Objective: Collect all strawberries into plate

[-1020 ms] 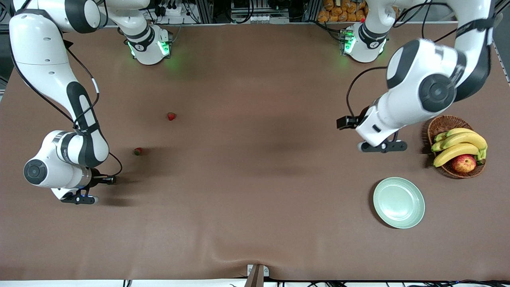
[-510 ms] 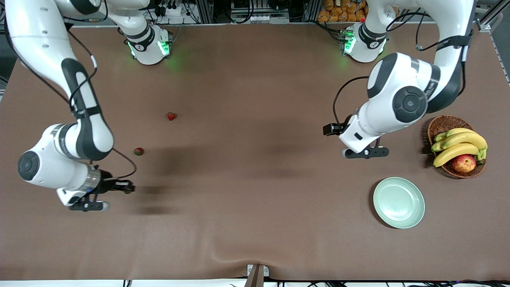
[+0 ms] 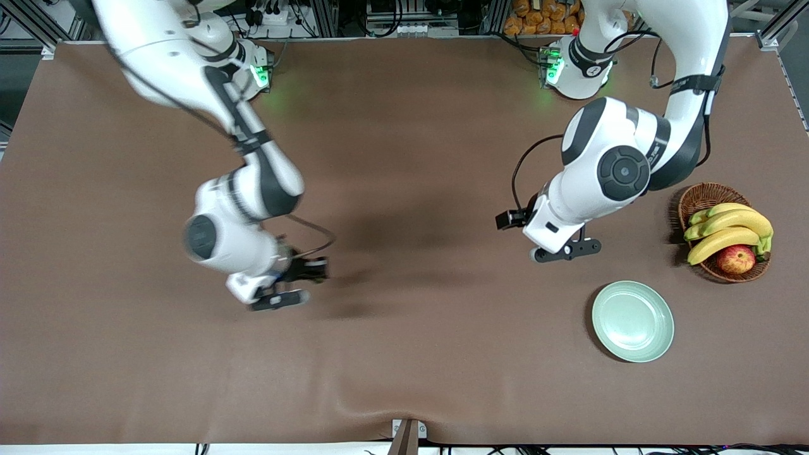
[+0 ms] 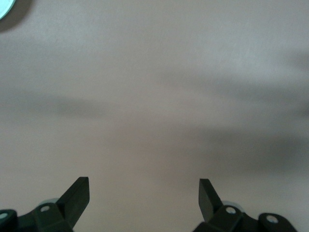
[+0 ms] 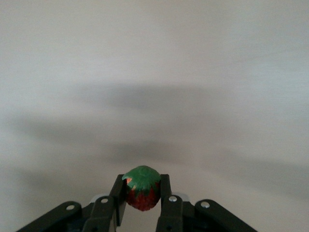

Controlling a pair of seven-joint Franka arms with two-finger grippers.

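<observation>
Fingers clamped on a strawberry [image 5: 143, 190]: the right gripper [image 5: 143, 205] holds the small red berry by its sides, green cap outward, above open brown tabletop [image 3: 404, 354] toward the right arm's end. In the front view that gripper [image 3: 278, 297] hangs over bare cloth about midway between the robots' bases and the front camera, the berry itself hidden under the wrist.

Moving across the tabletop toward the right arm's end, the left gripper [image 3: 564, 250] hovers with its fingers [image 4: 77, 195] spread wide and nothing between them. It hangs over the cloth between its own base and the plate [image 3: 632, 321], and is sinking slowly.

The pale green plate lies nearer the front camera than that gripper, and it holds no fruit. So the collecting looks barely begun: one berry is in hand and none is delivered. No other strawberry shows on the cloth from the front; any that remain may be masked by the right arm.

Just beside the plate, farther from the front camera, a wicker basket [image 3: 703, 197] carries a bunch of bananas [image 3: 727, 229] and an apple [image 3: 736, 258]. The cloth between the carried berry and the plate is open, though the empty left arm hangs close to that route and could crowd the approach.
</observation>
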